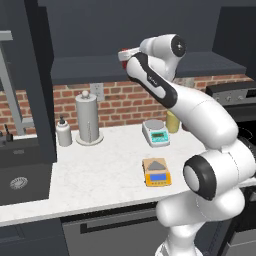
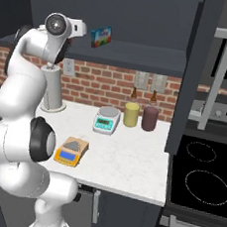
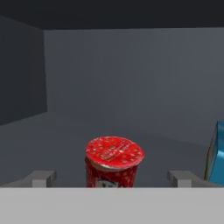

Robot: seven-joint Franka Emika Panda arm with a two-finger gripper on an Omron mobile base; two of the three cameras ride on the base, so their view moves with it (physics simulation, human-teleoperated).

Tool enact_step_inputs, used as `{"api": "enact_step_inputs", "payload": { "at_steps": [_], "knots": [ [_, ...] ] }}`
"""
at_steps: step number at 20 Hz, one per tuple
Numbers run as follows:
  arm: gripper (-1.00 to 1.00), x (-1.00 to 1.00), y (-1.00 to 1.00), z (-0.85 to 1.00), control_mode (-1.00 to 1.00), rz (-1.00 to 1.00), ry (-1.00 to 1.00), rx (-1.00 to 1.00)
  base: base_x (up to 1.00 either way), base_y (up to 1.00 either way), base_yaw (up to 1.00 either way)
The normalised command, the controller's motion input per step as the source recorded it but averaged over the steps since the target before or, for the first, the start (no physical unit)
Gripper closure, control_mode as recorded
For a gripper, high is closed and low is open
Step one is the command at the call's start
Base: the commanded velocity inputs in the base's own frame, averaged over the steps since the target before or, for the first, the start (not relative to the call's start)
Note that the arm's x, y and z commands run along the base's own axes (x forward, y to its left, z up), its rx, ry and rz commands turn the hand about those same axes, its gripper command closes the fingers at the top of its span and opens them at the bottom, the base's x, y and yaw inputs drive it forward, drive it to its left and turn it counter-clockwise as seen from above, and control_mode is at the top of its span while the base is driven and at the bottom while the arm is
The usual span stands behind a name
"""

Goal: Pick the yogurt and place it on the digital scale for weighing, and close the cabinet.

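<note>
Yogurt (image 3: 113, 161) stands upright on the shelf floor inside the cabinet (image 3: 131, 78), a red cup with a speckled red lid, seen in the hand view between the two finger tips (image 3: 43, 178) of the gripper (image 3: 113, 179); the tips stand wide apart, one on each side of the cup, and neither touches it; nothing is held. A blue box (image 3: 216, 159) sits on the same shelf just off to one side of the cup, at the edge of the hand view; in the right base view the same box (image 2: 101, 36) shows on the shelf next to the raised hand. In the left base view a sliver of the red cup (image 1: 126, 53) peeks out beside the wrist, up at shelf height.

Below, on the white counter (image 1: 100, 175), the digital scale (image 1: 156, 172) lies flat, orange-yellow with a grey plate and blue display, its plate bare; it is well apart from the cup and nearer the counter's front edge. Behind it sits a white scale (image 1: 155, 132) with a teal display; a yellow jar (image 2: 131, 113) and a dark purple jar (image 2: 150, 117) stand beside that against the brick wall. A paper towel holder (image 1: 88, 120) and a soap dispenser (image 1: 63, 132) stand further left. The cabinet door (image 2: 205, 71) with its silver bar handle hangs open over the stove (image 2: 202, 180).
</note>
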Motion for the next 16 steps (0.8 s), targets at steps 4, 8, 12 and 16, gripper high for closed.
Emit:
{"api": "enact_step_inputs", "payload": {
  "at_steps": [4, 8, 12, 16],
  "knots": [
    [-1.00, 0.13, 0.06, 0.00, -1.00, 0.00, 0.05, 0.00, 0.00, 0.00, 0.00],
    [-1.00, 0.15, 0.13, 0.00, -1.00, 0.00, 0.07, 0.00, 0.00, 0.00, 0.00],
    [-1.00, 0.12, 0.11, -0.01, -1.00, 0.00, 0.06, 0.00, 0.00, 0.00, 0.00],
    [-1.00, 0.10, 0.06, 0.00, -1.00, 0.00, 0.04, 0.00, 0.00, 0.00, 0.00]
  ]
}}
